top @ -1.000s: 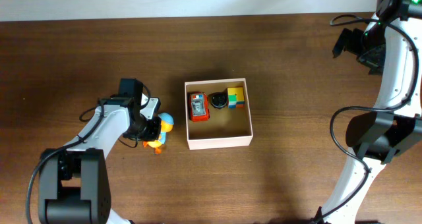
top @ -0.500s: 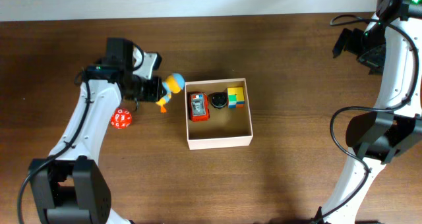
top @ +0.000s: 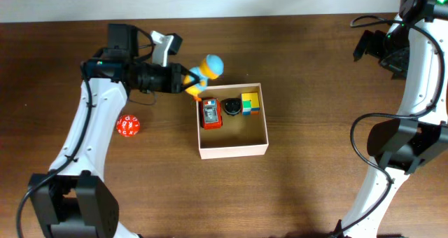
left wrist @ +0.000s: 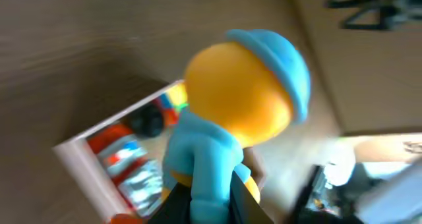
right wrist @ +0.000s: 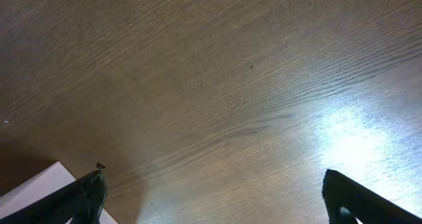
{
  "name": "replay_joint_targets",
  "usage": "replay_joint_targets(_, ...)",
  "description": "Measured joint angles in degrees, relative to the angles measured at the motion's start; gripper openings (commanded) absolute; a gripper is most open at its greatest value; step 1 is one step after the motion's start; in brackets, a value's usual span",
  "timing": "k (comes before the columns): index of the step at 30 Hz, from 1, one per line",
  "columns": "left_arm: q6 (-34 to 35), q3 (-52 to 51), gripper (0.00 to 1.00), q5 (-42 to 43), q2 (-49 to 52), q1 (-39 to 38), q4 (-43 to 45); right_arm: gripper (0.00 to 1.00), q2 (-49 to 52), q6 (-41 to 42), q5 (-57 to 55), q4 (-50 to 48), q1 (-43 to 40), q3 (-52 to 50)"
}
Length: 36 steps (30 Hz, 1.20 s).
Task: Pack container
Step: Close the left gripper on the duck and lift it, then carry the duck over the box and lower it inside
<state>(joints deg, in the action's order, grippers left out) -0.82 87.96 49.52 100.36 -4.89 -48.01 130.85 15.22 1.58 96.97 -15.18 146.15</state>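
Bench (top: 301, 196): dark brown wood grain, with a pale strip along the far edge.
Container (top: 233, 151): square white-walled box with a tan floor, standing at mid-bench and flat as far as can be judged.
Contents: a red toy (top: 211, 114), a round black item (top: 231, 107) and a yellow-and-green block (top: 250, 102) sit in a row along the far wall. The near half of the floor is bare.
Left gripper (top: 183, 80): jaws clamped on the lower body of a toy figure (top: 208, 66). The arm reaches in from the left side.
Toy figure: orange head, blue cap and blue top. From overhead it sits just outside the container's far-left corner, not over the floor. The left wrist view looks past its head (left wrist: 237, 112) to the box beyond.
Right gripper (right wrist: 214, 194): jaws spread wide and holding nothing, parked well away at the far right.
Red die (top: 128, 125): loose on the bench to the left, well apart from the container.
Stage, as judged: carry under way, placement not yet made.
Risk 1: releasing before the figure clears the thin wall would leave it on the rim or outside the box.
Risk 2: the low grip leaves the heavy head overhanging, so the figure may pivot in the jaws.
Risk 3: a descent at the far-left corner would land it on the red toy. The bare near half looks safer.
Risk 4: contact with a wall could push the light box out of place.
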Motion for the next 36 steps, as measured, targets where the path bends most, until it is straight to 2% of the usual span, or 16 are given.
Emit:
replay_joint_targets(12, 9.57, 0.00, 0.13, 5.03, 0.00, -14.21, 6.29, 0.99, 0.00, 0.00, 0.02, 0.00, 0.00, 0.00)
replay_joint_targets(23, 21.59, 0.00, 0.12, 4.68, 0.00, -16.06, 14.27, 0.99, 0.00, -0.02, 0.00, 0.02, 0.00, 0.00)
replay_joint_targets(26, 22.97, 0.02, 0.12, 0.20, 0.00, -16.39, 12.96, 0.99, 0.00, 0.02, 0.00, 0.00, 0.00, 0.00)
replay_joint_targets(36, 24.48, 0.02, 0.12, -27.45, 0.00, -24.65, 5.62, 0.99, 0.00, -0.02, 0.00, 0.00, 0.00, 0.00)
